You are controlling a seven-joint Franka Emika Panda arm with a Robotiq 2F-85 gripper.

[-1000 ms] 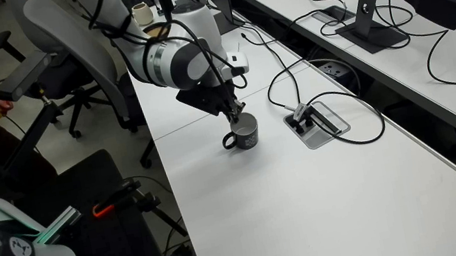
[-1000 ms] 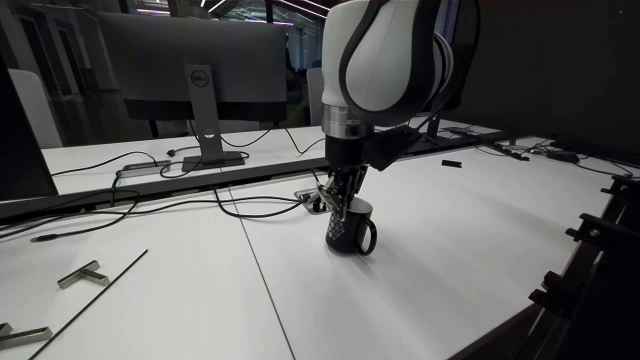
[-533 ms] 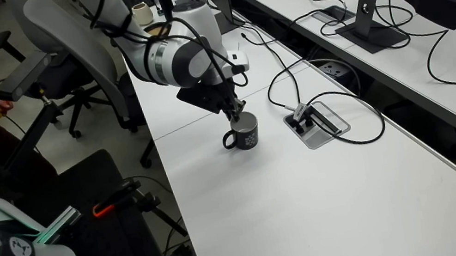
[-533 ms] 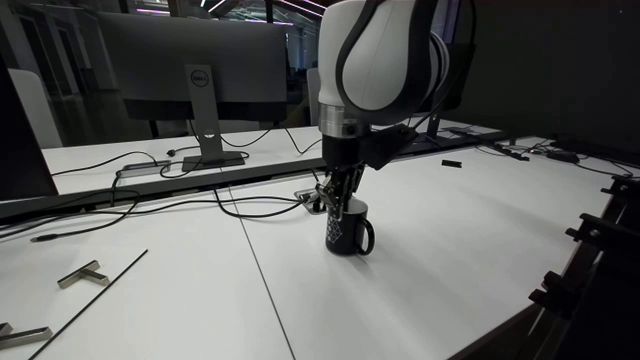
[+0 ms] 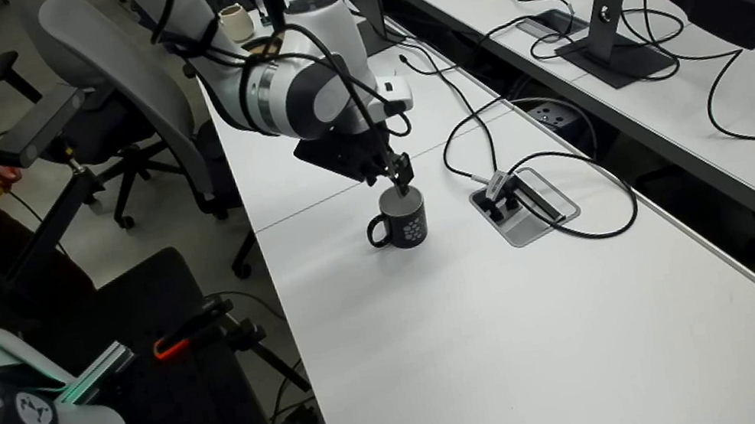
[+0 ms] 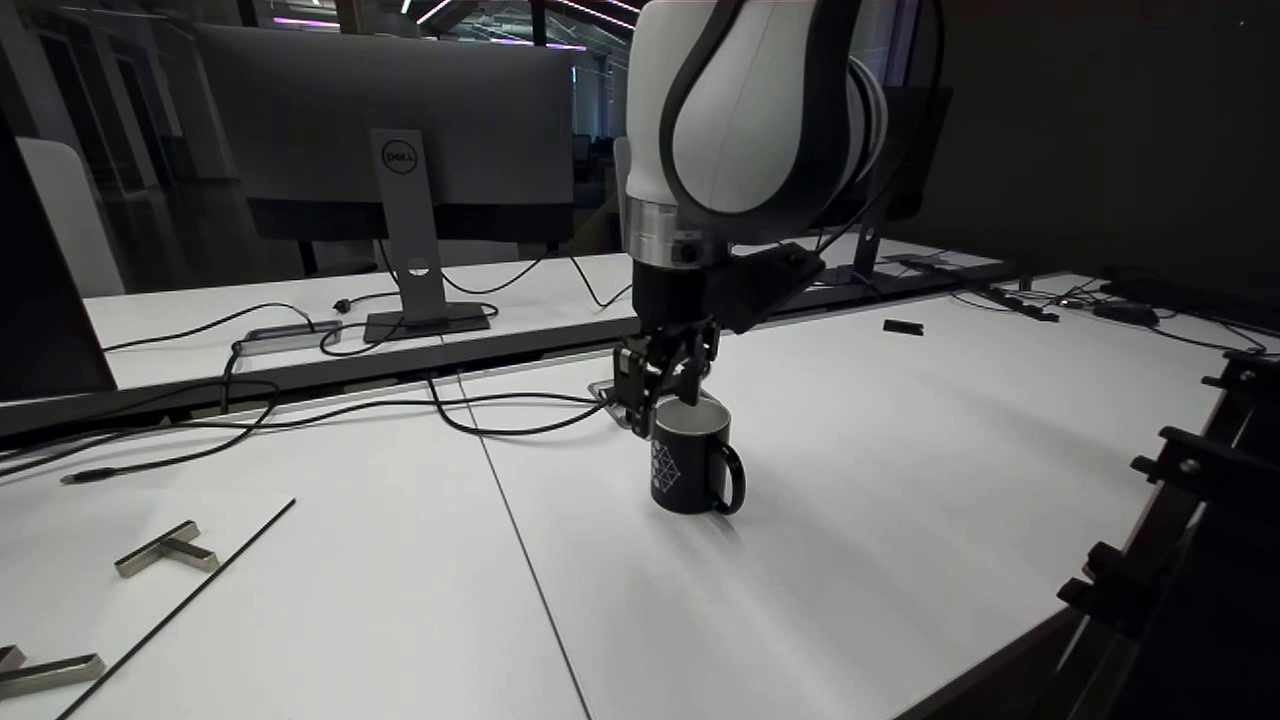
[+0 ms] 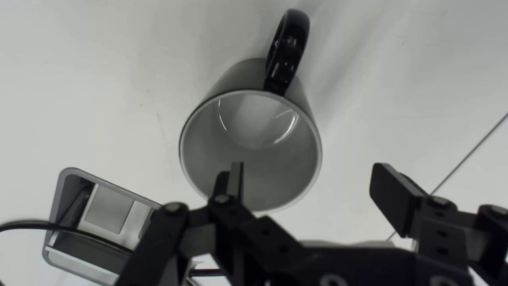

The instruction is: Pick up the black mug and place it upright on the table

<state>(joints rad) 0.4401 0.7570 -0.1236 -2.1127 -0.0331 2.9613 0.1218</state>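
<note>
My black two-fingered gripper (image 7: 308, 178) stands spread wide and has hold of nothing. The dark grey-black, cylindrical, ceramic-looking mug (image 6: 690, 470), pale inside, sits upright on the long white flat-topped desk (image 5: 509, 344), near the middle of the frame in both exterior views; its glossy black loop handle (image 7: 289, 51) points to the top of the wrist view. With the mug standing so, I judge the placing done and my part now to get clear. In the wrist view one finger (image 7: 236, 182) overlies the mug's mouth, and I cannot tell whether its tip dips below the rim; the other finger (image 7: 393, 196) stands apart from the wall, to the right. So I should rise straight up, slowly, without closing or swinging sideways, since a fingertip caught on the rim could tip or drag the mug.

The desk looks smooth, so the mug would probably slide if nudged. A silver-framed recessed cable tray (image 5: 527, 223) lies near it, right of centre in an exterior view, with a looped black cable (image 5: 634, 198) I ought not to snag. In an exterior view a small silver T-shaped piece (image 6: 158, 548) lies at lower left, and a grey-backed flat monitor (image 6: 480, 130) stands at upper left in a dim room.
</note>
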